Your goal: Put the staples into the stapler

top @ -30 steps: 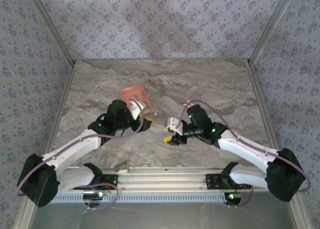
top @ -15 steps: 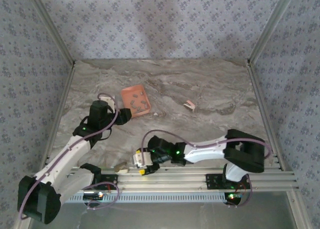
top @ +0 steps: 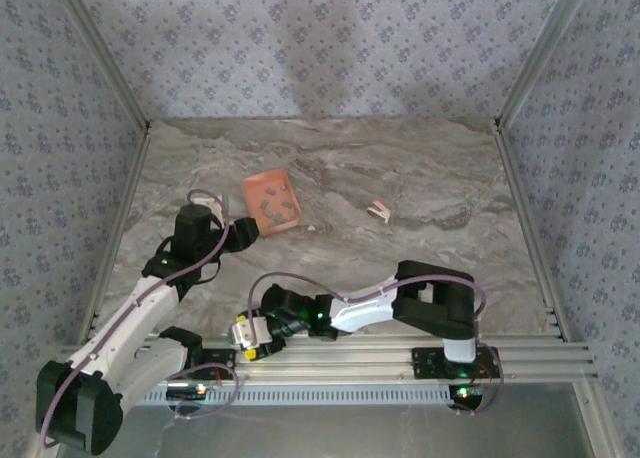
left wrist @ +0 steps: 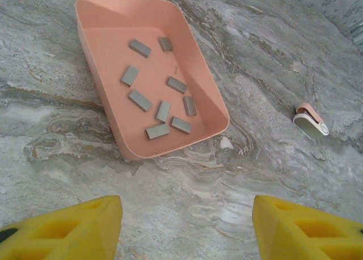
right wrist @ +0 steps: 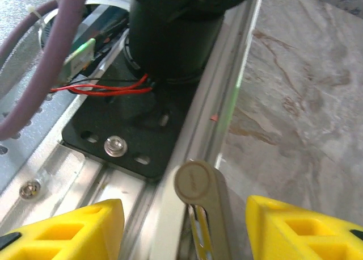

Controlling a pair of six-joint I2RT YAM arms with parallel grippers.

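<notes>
Soft, even light falls from above on the marbled table (top: 420, 168). The overhead view is grainy, with a dim patch on the back wall (top: 310, 28). The left wrist view is crisp; the salmon tray (left wrist: 97, 72) shades its own left wall. The right wrist view is smeared, perhaps by motion; the stapler (right wrist: 198, 186) looks soft and a green glow streaks the aluminium rail (right wrist: 235, 95).

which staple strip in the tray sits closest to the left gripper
The strip by the tray's near wall, lowest in the left wrist view; the others all lie farther up the tray floor.
</notes>
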